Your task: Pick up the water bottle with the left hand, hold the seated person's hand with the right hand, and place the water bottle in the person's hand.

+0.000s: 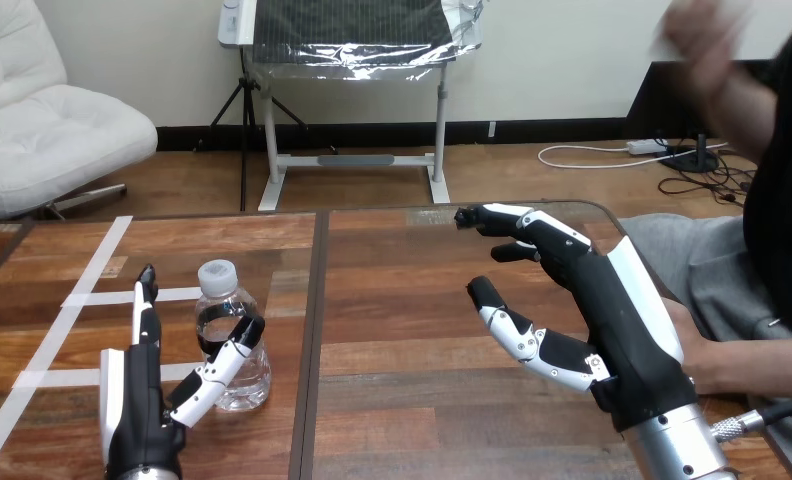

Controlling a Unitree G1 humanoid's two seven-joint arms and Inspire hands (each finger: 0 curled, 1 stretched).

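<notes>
I see left hand (137, 400) beside upright water bottle (222, 305), fingers straight, thumb across its front; right hand (612, 320) spread above table (402, 300), person's hand (712, 360) just behind.

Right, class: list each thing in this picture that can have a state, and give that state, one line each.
water bottle: upright on the table, white cap on.
left hand: open, fingers straight beside the bottle, thumb across its front.
right hand: open above the table, holding nothing.
person's hand at the lower right: low beside the right hand's wrist, apart from its fingers.
person's hand at the upper right: raised, too blurred to tell more.
</notes>
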